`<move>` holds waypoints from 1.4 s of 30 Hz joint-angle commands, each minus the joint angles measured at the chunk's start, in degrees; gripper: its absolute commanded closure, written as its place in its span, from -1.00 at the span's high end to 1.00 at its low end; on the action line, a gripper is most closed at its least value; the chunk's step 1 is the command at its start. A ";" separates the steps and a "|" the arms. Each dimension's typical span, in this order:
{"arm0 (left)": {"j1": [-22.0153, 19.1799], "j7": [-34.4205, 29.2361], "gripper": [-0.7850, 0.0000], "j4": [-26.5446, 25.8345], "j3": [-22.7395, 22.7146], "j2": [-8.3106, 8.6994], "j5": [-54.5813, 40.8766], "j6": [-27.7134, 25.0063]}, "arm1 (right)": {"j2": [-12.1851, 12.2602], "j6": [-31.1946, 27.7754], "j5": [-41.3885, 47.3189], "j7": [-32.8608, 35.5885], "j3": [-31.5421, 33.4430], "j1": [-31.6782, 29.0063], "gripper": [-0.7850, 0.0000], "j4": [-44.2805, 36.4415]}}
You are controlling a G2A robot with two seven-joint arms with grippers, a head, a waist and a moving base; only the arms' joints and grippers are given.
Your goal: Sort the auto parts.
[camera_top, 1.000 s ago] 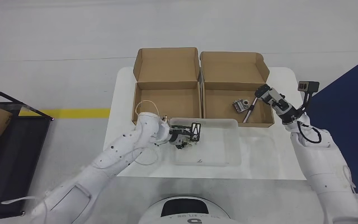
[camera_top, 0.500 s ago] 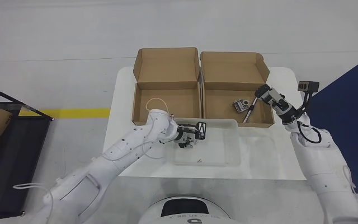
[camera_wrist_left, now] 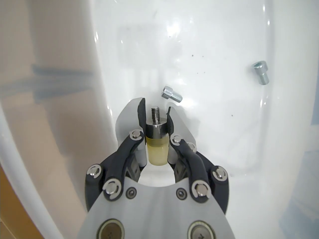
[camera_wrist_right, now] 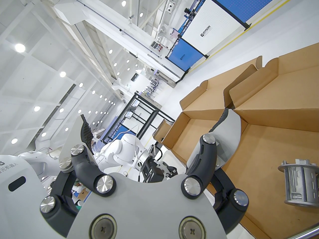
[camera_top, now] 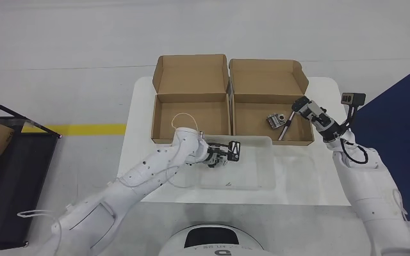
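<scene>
Pinching a rubber-bodied stud (camera_wrist_left: 155, 138) by its metal collar, I judge for a firm hold, my left gripper (camera_wrist_left: 155, 114) hangs over the white tray (camera_wrist_left: 224, 26), a socket-head bolt (camera_wrist_left: 171, 94) just beyond its fingertips. My right gripper (camera_wrist_right: 157, 123) gapes empty beside the cast housing (camera_wrist_right: 297, 185).

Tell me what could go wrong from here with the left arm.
1. The left gripper holds the stud only by its short metal collar, so it may slip or tilt in transit.
2. A bolt lies in the tray close beside the stud's thread. A low sideways move could knock it.
</scene>
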 commanded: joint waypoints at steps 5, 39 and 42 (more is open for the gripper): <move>3.16 6.89 -1.00 -8.84 -3.00 1.98 2.30 -0.97 | 0.00 0.01 0.06 0.02 0.00 0.00 1.00 0.00; 11.32 53.76 -1.00 -6.49 -20.55 8.18 -5.45 -7.67 | 0.00 0.01 0.06 0.02 0.00 0.00 1.00 0.00; 9.92 51.91 -1.00 -3.84 -21.25 7.92 -12.35 -9.47 | 0.00 0.01 0.06 0.02 0.00 0.00 1.00 0.00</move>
